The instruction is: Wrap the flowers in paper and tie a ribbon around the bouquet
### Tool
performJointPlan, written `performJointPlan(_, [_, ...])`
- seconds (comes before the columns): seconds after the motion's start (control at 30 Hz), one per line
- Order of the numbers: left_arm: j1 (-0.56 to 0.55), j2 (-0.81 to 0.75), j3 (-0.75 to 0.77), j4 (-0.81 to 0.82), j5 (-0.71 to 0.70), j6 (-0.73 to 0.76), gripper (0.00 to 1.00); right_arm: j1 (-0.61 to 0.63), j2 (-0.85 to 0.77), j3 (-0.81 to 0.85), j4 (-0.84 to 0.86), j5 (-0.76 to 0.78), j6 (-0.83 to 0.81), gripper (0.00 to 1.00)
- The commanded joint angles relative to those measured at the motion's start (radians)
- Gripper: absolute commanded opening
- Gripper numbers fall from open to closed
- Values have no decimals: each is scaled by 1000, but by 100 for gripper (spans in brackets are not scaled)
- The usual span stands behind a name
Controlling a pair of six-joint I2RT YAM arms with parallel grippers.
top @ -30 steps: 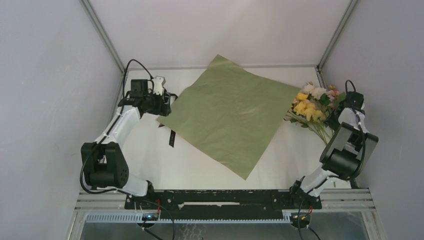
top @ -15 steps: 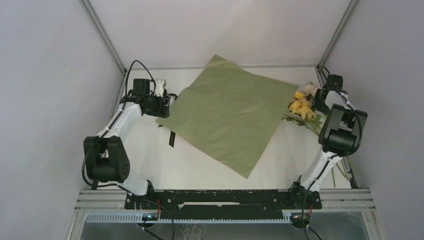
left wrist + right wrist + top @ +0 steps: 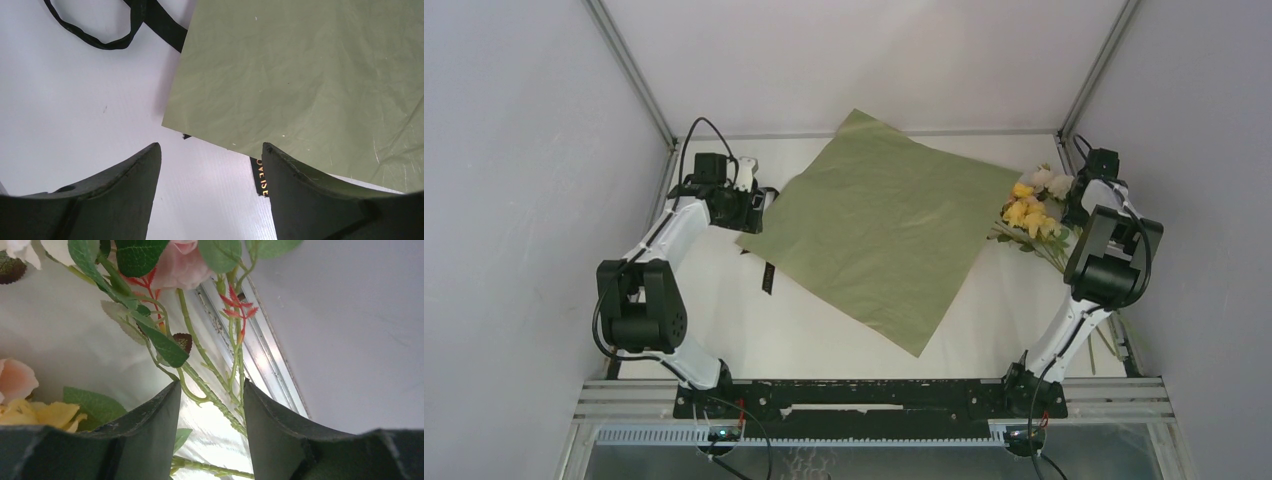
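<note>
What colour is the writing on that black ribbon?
Gold, near the end of the ribbon; it shows best in the left wrist view.

Robot lab test cell.
White wall panels (image 3: 524, 180) on aluminium posts (image 3: 629, 65) box in a plain white table (image 3: 724, 310). Left arm (image 3: 664, 232) and right arm (image 3: 1064, 335) are bolted to a black rail (image 3: 874, 395) at the near edge, with an exposed cable (image 3: 686, 135) on the left arm and a slotted cable duct (image 3: 644, 435) in front.
</note>
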Motion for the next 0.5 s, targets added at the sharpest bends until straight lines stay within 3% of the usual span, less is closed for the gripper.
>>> performJointPlan(0.0, [6, -2, 55, -1, -4, 25, 78, 4, 49, 72, -3, -5, -36, 58])
performJointPlan(0.2, [6, 3, 56, -2, -2, 27, 78, -6, 85, 81, -13, -70, -38, 56])
performJointPlan(0.47, [6, -4, 50, -2, -7, 32, 78, 12, 94, 115, -48, -73, -57, 15])
